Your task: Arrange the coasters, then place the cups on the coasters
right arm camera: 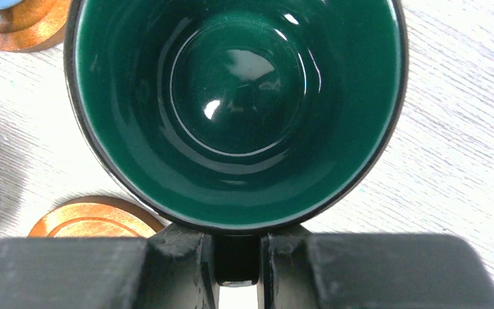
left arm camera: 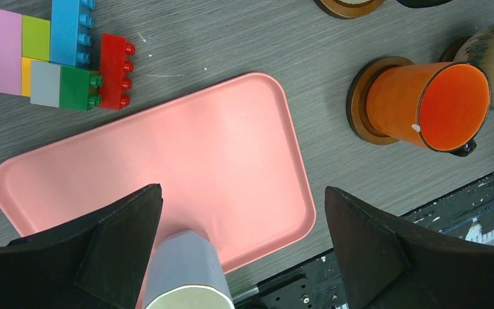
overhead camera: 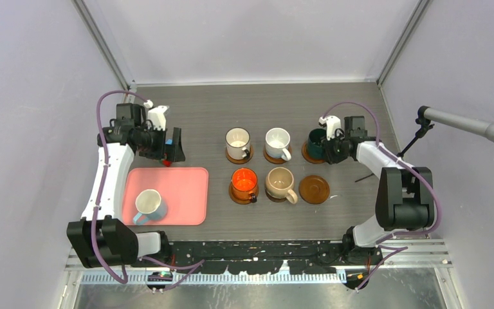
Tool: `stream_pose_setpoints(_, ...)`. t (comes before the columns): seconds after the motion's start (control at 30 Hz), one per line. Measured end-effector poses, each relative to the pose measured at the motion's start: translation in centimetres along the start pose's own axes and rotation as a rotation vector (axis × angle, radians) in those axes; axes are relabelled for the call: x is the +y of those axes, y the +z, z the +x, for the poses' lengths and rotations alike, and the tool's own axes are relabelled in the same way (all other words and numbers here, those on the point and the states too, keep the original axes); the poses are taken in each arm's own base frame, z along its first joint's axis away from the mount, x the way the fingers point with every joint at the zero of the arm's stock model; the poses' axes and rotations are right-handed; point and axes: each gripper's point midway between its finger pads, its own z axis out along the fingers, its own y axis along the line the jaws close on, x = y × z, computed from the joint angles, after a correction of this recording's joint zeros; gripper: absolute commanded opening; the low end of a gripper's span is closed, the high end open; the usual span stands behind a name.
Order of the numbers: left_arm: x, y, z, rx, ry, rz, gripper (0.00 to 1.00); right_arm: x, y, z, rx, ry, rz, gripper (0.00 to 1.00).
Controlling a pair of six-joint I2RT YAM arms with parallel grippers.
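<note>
**A:** From above: right hand (overhead camera: 330, 144) clenched on the dark green mug (overhead camera: 316, 140) at two o'clock, over a coaster (overhead camera: 308, 156). Left hand (overhead camera: 169, 147) released, at ten.

**B:** Left wrist: the blue mug (left arm camera: 186, 270) waits on the pink tray (left arm camera: 231, 141).

**A:** Right wrist: fingers (right arm camera: 180, 264) pinch what looks like the handle. Let go off-centre, the mug could tip off the coaster.

A robotics lab: blank walls (overhead camera: 251, 38) box in a grey table (overhead camera: 264, 106), two arms (overhead camera: 106, 177) bolted at its near edge, a microphone (overhead camera: 469, 125) on the right.
</note>
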Motion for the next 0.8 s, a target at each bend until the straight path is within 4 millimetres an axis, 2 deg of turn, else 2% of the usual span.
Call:
stream_pose_setpoints(0.13, 0.1, 0.0, 0.1, 0.003, -0.001, -0.002, 1.0, -0.1, 0.4, 0.1, 0.001, -0.003, 0.0, 0.24)
stream_pose_setpoints(0.33, 0.1, 0.1, 0.1, 0.004, -0.002, -0.002, 1.0, -0.2, 0.6, 0.0, -0.004, -0.011, 0.0, 0.48)
stream_pose_setpoints(0.53, 0.0, 0.1, 0.1, 0.004, -0.002, -0.002, 1.0, -0.2, 0.5, 0.0, -0.005, -0.022, -0.003, 0.63)
stream_pose_setpoints(0.63, 0.0, 0.1, 0.1, 0.005, -0.002, -0.001, 1.0, 0.0, -0.3, -0.3, -0.011, -0.031, -0.003, 0.7)
stream_pose_setpoints(0.8, 0.0, 0.4, 0.4, 0.024, -0.009, 0.013, 1.0, 0.8, -3.0, -1.1, -0.035, -0.046, -0.008, 0.71)
